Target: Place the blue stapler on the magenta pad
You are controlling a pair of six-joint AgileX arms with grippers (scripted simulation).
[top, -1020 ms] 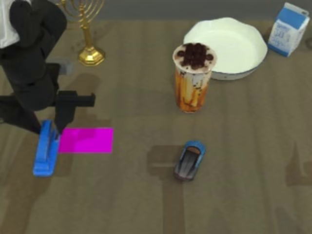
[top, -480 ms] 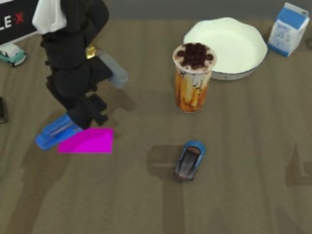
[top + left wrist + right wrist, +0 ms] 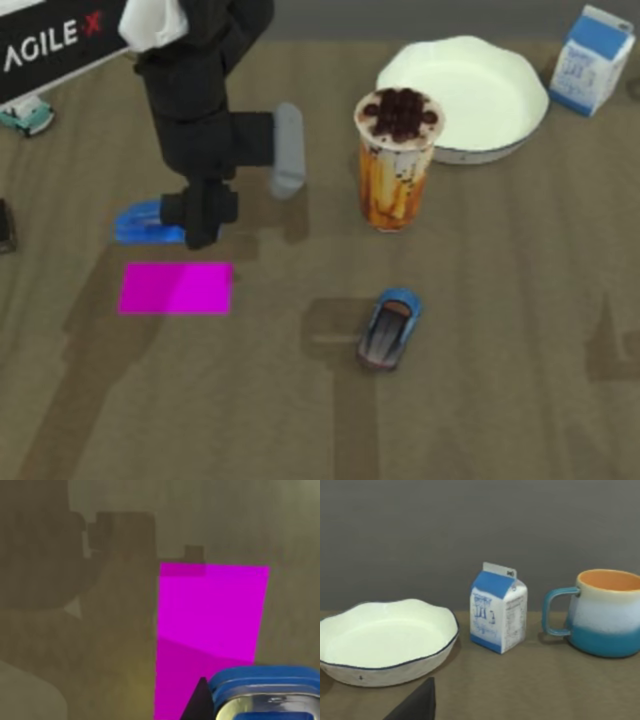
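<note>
With the left gripper (image 3: pixel 200 215) clenched on the blue stapler (image 3: pixel 147 221), held above the tabletop just behind the magenta pad (image 3: pixel 176 288): carrying step; next, shift over pad, lower, release.

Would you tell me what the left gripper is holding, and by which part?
The left gripper holds the blue stapler by its right-hand end, lifted above the table.

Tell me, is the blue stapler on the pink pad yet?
Not yet. Picked up: the left gripper holds the blue stapler above the table. Happening now: it hangs just beside the magenta pad, which is bare. Left: set it down on the pad and let go.
</note>
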